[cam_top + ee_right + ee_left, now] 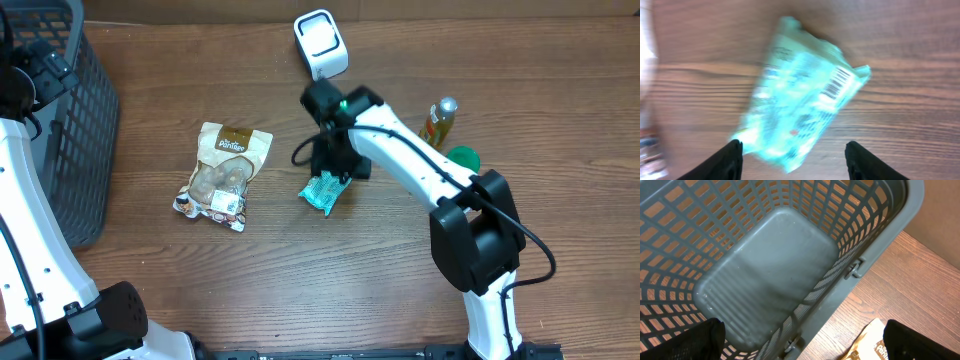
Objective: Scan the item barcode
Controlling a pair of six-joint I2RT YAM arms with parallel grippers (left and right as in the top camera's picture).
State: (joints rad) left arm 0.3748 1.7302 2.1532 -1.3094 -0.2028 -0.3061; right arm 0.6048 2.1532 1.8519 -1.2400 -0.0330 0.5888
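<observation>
Surface: brown wood-grain table (300, 290), with bare board across the front centre and between the items.

Grey mesh basket (70, 130) occupies the far-left edge. The left wrist view looks into it from above, with its rim (900, 210) running diagonally and bare table beyond.

Left gripper (802, 330) hangs over the basket. Its fingers (700, 340) are spread wide and hold nothing.

Right arm (420, 165) reaches from the front right towards the table centre. Right gripper (330, 165) is directly over the teal packet (323, 190).

In the right wrist view the fingers (732, 160) stand apart on either side of the packet's lower end without pinching it. The picture is blurred, so contact at the left fingertip cannot be judged.

Teal packet (800, 100) lies tilted on the table at centre, barcode (836, 82) facing up near its upper-right corner.

Snack bag (225, 172) lies flat left of the packet, well apart from it, with open board between.

White scanner (320, 42) stands at the rear edge, behind the gripper.

Small bottle (438, 122) and a green round object (462, 157) sit close together beyond the right arm, to its right.
</observation>
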